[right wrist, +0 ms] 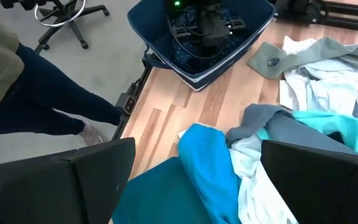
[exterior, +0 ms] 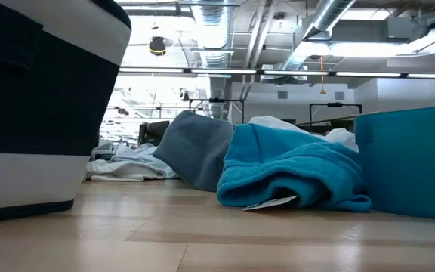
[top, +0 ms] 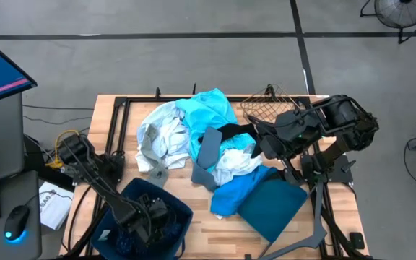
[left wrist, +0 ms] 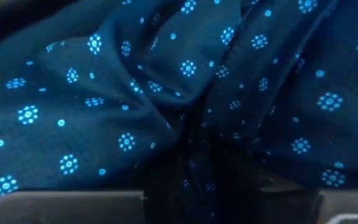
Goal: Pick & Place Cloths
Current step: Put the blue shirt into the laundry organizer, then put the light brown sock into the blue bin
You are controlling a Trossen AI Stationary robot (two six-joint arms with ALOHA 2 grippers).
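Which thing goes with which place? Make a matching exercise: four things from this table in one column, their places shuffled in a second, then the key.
Things
1. left gripper
2. right gripper
3. wire-mesh basket
4. bright blue cloth

Places
A. beside the teal bin, near side of the table
B. far side of the table, behind the right arm
C. down inside the dark bin
D. open, above the cloth pile

Pairs: 1-C, 2-D, 3-B, 4-A

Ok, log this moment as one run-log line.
left gripper: in bin, on dotted cloth | right gripper: open, above cloth pile | basket: behind pile
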